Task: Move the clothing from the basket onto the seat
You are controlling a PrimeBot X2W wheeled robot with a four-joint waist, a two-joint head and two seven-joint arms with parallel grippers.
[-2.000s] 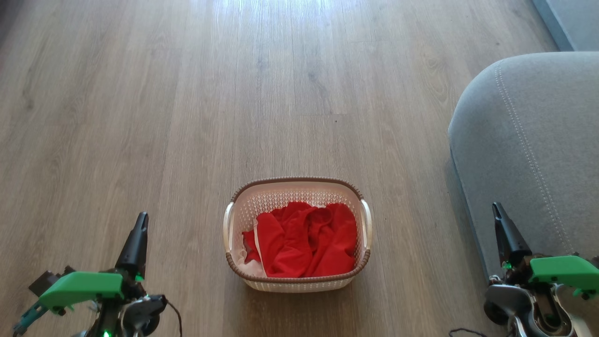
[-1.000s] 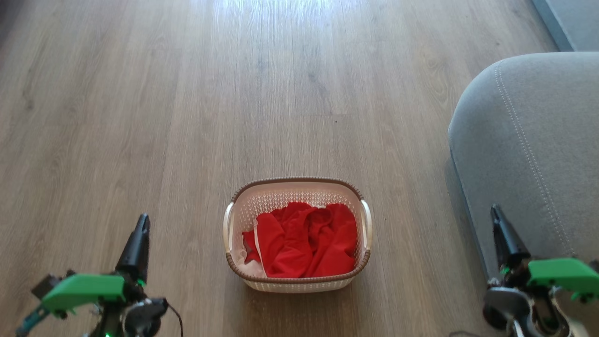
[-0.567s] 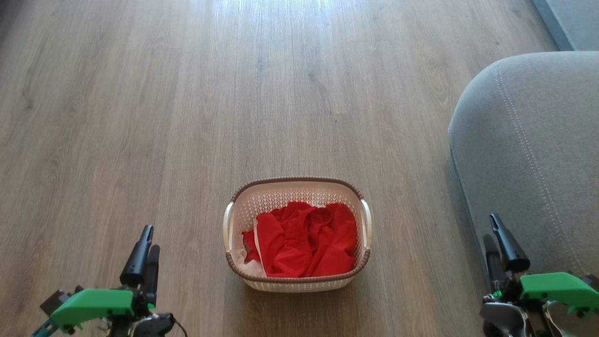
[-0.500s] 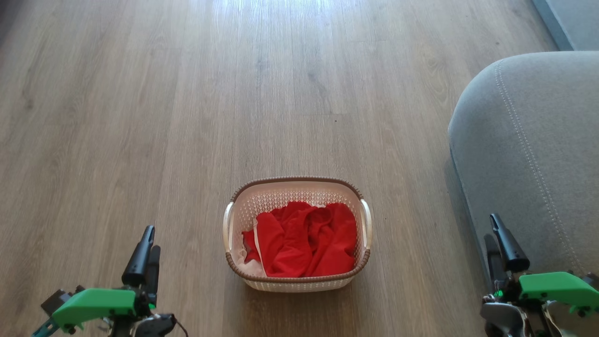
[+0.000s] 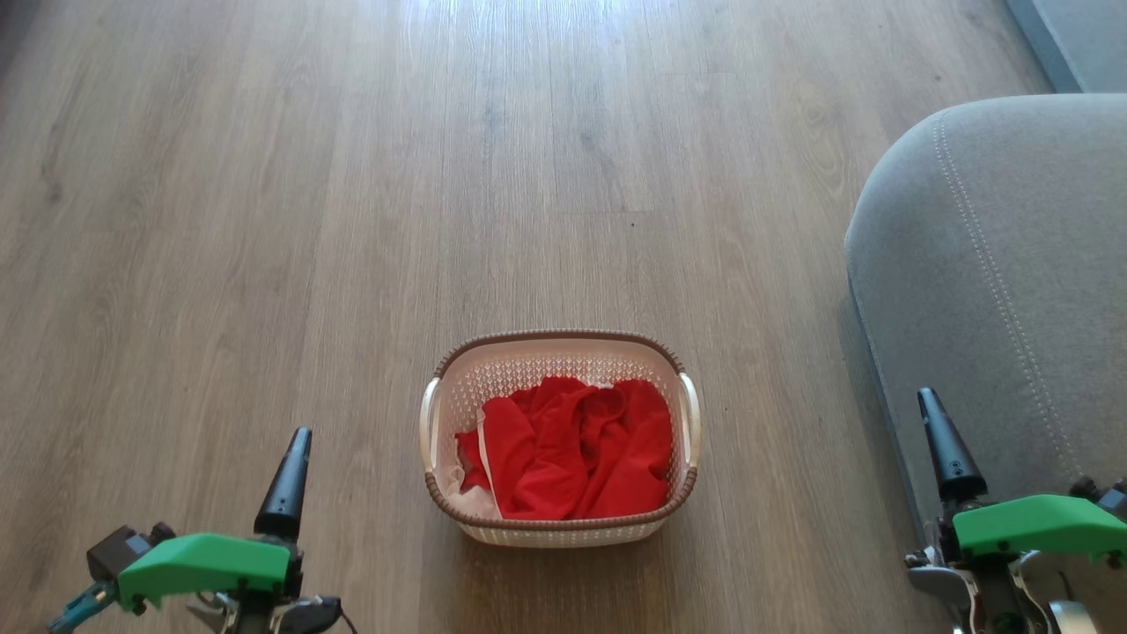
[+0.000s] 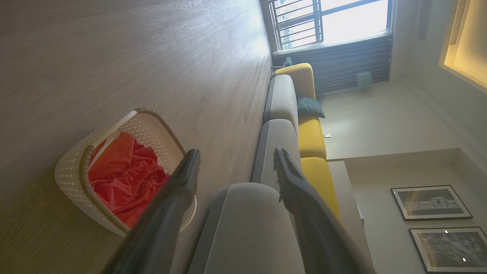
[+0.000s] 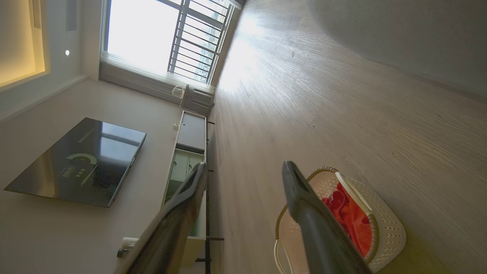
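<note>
The cream basket [image 5: 678,370] with a brown rim stands on the wood floor straight ahead. Crumpled red clothing [image 5: 572,453] fills it, and a strip of white garment [image 5: 467,502] shows at its near left corner. The grey seat [image 5: 995,282] rises at the right, a floor gap away from the basket. My left gripper [image 5: 295,449] hovers low at the left of the basket, open and holding nothing. My right gripper [image 5: 931,414] hangs over the seat's near edge, also open and holding nothing. The left wrist view has the basket [image 6: 72,179], clothing [image 6: 121,179] and seat [image 6: 247,228] beyond my left gripper [image 6: 234,152].
Wood floor [image 5: 528,176] stretches ahead and to the left of the basket. A sofa with yellow cushions [image 6: 312,137] continues past the seat. A wall television [image 7: 76,160] and a low cabinet [image 7: 190,133] line the opposite wall, beyond my right gripper [image 7: 243,164].
My left gripper has drifted a little right, toward the basket, and both wrists have rolled slightly. The basket and the clothing lie as before.
</note>
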